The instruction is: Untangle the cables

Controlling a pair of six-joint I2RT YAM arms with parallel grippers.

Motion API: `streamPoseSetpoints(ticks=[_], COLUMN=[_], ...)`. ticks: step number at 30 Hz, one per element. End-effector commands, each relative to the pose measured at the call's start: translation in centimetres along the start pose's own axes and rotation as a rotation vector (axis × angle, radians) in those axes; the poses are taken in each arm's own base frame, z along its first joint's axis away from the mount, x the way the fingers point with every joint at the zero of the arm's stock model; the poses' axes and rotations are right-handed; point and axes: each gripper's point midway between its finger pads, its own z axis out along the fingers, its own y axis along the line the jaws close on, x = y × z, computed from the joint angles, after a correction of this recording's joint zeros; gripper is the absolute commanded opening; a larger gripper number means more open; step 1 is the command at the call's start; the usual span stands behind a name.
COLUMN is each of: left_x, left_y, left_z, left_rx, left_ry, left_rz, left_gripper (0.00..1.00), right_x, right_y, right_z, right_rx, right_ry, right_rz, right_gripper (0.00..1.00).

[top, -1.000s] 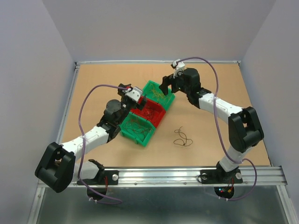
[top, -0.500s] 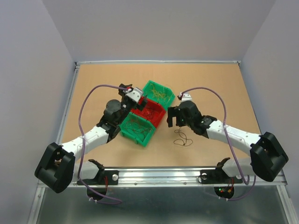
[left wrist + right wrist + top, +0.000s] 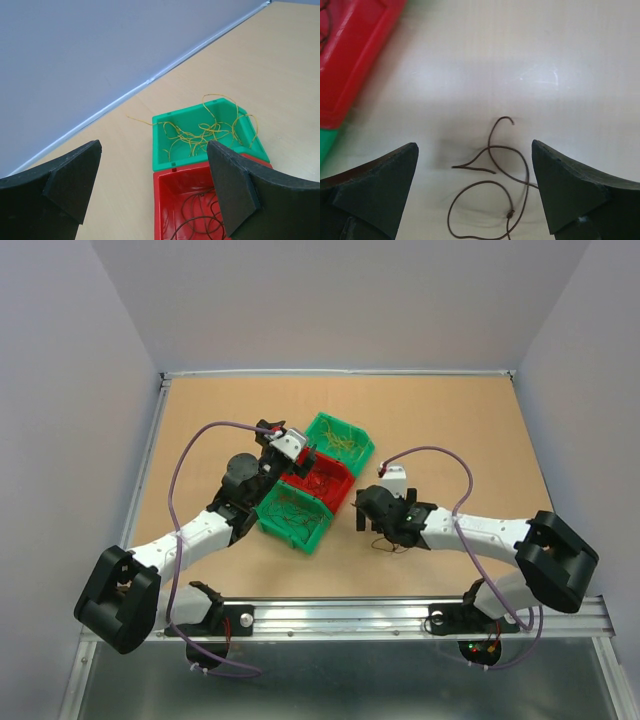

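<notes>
Brown wire (image 3: 489, 148) lies on the table (image 3: 570, 50) beneath the right gripper (image 3: 474, 147), jaws spread, right of the red bin (image 3: 355, 65), over which the left gripper (image 3: 152, 147) hangs, jaws spread too, with yellow wires (image 3: 200, 132) in the far green bin (image 3: 162, 145) beyond.

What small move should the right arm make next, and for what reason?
Probably lower the right hand straight down and close it on the brown wire. In the wrist view the hand is open, with one finger on each side of the wire. The wire lies loose on the table with its loops crossing, and nothing grips it yet.
</notes>
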Motion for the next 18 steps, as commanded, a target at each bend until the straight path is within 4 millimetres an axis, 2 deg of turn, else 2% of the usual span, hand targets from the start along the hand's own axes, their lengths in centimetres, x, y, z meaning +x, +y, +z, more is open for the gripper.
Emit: streamPoseSetpoints(ticks=[1, 4, 6, 8, 11, 12, 13, 16, 18], left_x=[-3.6, -3.6, -3.4, -3.5, -3.5, -3.6, -3.5, -3.6, -3.6], left_y=[1.0, 1.1, 0.9, 1.0, 1.1, 1.1, 1.2, 1.3, 1.4], left_z=[0.0, 0.1, 0.1, 0.1, 0.1, 0.0, 0.0, 0.0, 0.0], left_rx=[-0.024, -0.025, -0.021, -0.023, -0.026, -0.029, -0.032, -0.036, -0.045], left_ry=[-0.105, -0.103, -0.099, -0.102, -0.101, -0.103, -0.102, -0.102, -0.103], left_rz=[-0.002, 0.001, -0.001, 0.002, 0.005, 0.005, 0.007, 0.005, 0.005], left_gripper=[0.99, 0.99, 0.99, 0.99, 0.99, 0.99, 0.99, 0.99, 0.99], right_x=[1.3, 2.2, 3.0, 3.9, 4.8, 5.2, 5.2, 4.2, 2.6], right_y=[-3.6, -3.9, -3.6, -3.5, -3.3, -3.0, -2.9, -2.4, -1.5], right_z=[0.8, 1.7, 2.1, 2.6, 2.8, 2.7, 2.6, 2.0, 1.2], right_rx=[0.183, 0.224, 0.219, 0.223, 0.213, 0.197, 0.19, 0.154, 0.096], right_ry=[-0.014, 0.012, 0.044, 0.078, 0.116, 0.134, 0.139, 0.118, 0.075], right_rz=[0.01, -0.009, -0.023, -0.043, -0.048, -0.046, -0.047, -0.034, -0.029], right_gripper=[1.0, 1.0, 0.92, 0.76, 0.39, 0.13, 0.01, 0.01, 0.01])
